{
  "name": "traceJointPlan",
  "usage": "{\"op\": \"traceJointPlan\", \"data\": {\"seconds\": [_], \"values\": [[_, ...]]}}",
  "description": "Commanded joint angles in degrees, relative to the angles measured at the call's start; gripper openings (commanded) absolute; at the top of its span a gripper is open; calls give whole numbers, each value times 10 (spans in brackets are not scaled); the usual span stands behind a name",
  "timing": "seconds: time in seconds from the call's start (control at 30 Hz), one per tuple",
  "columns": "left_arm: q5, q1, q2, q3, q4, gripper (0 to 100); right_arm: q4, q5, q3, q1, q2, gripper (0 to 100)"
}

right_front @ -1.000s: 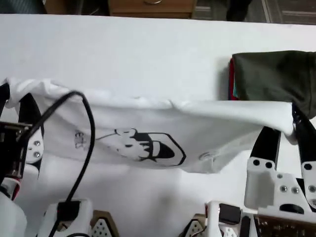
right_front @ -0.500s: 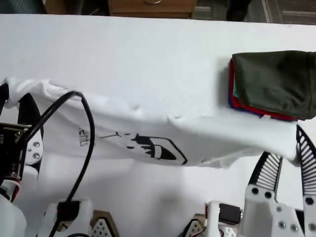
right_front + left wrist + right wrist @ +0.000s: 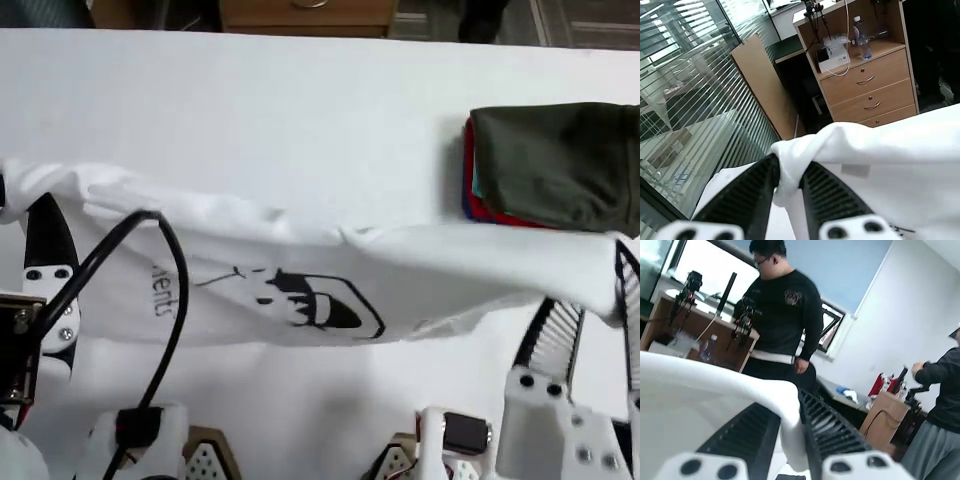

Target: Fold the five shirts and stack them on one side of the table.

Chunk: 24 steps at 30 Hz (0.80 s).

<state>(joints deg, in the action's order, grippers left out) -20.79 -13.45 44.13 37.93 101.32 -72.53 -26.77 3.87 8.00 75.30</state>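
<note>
High view, one white shirt [image 3: 300, 270], stack [image 3: 550, 165] of perhaps four

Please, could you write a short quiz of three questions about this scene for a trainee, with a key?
1. True or false: the white shirt lies folded flat on the table.
2. Which colour is the top shirt of the folded stack? A red, B dark green, C white.
3. What do both arms' jaws grip?

Key:
1. False. It is held stretched between the two arms.
2. B.
3. The white shirt, one end each.
</note>
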Motion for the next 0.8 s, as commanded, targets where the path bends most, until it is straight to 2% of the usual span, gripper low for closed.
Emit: {"op": "traceJointPlan", "data": {"seconds": [0.0,0.27,0.53,0.77], "values": [[5,-4,-4,10,-8,25,-2,5,8,2,-22,18],[5,-3,-4,-20,-18,25,-17,2,-62,3,-18,18],[5,-5,-1,-25,-17,25,-7,0,43,5,-19,18],[5,-5,1,-24,-16,25,-42,0,119,5,-19,18]]}}
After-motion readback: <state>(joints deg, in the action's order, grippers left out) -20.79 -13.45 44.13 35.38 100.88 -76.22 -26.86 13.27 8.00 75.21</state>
